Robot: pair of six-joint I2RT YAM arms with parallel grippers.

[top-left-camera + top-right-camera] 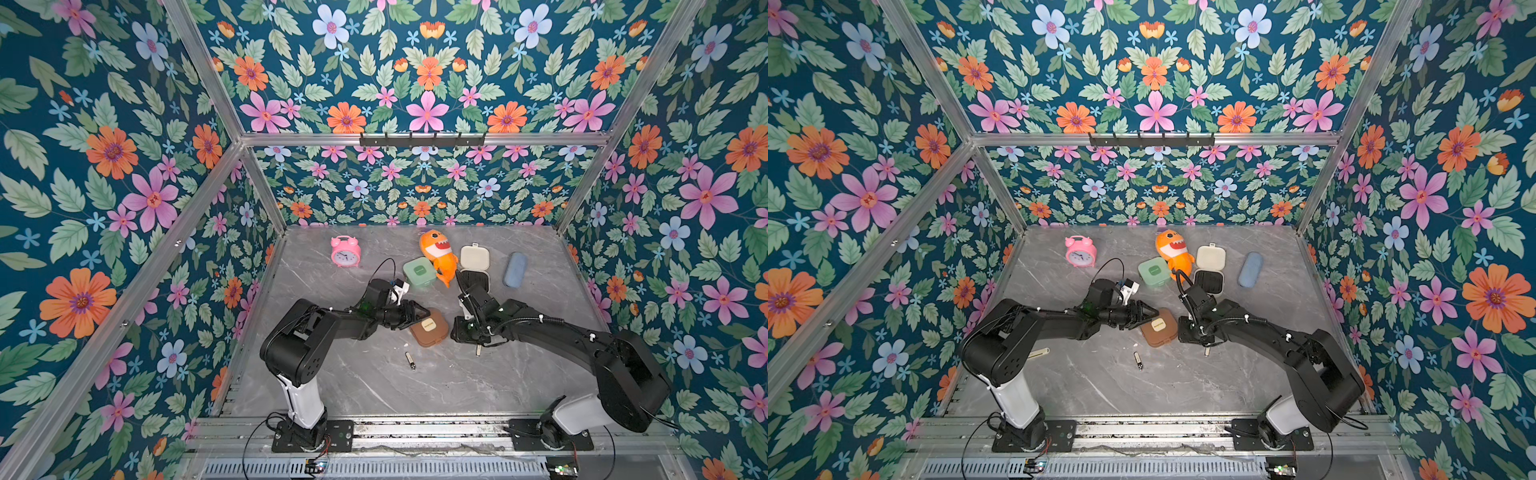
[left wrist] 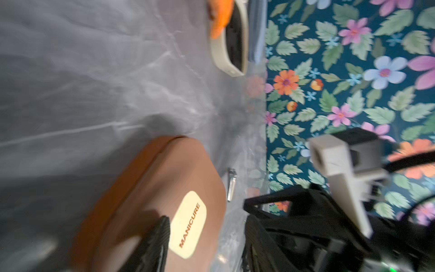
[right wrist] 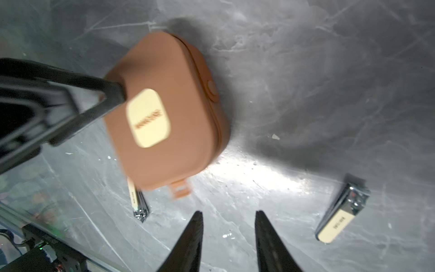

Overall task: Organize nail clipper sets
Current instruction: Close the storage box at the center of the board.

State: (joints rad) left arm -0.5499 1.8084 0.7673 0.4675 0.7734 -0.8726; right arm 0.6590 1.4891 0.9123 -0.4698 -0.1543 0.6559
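The brown case [image 1: 429,328] is seen closed on the desk [image 1: 357,386], label up, with its small tab turned toward two loose clippers. The left pincer [image 1: 420,312] is spread: one finger is laid on the case's lid, the other stands off its edge, and nothing is pinched. The right pincer [image 3: 228,212] is spread and empty, just beside the case's tab side. The nearer clipper [image 3: 138,202] lies flat close to that side, its long axis running away from the case, steel jaw end outward. The farther clipper [image 3: 339,212] lies flat farther from the case, at an angle to the nearer one, steel jaw end the other way. Both are judged stiff, light and slick. A hold is best taken across the narrow width at mid-length, fingers set square to the long axis.
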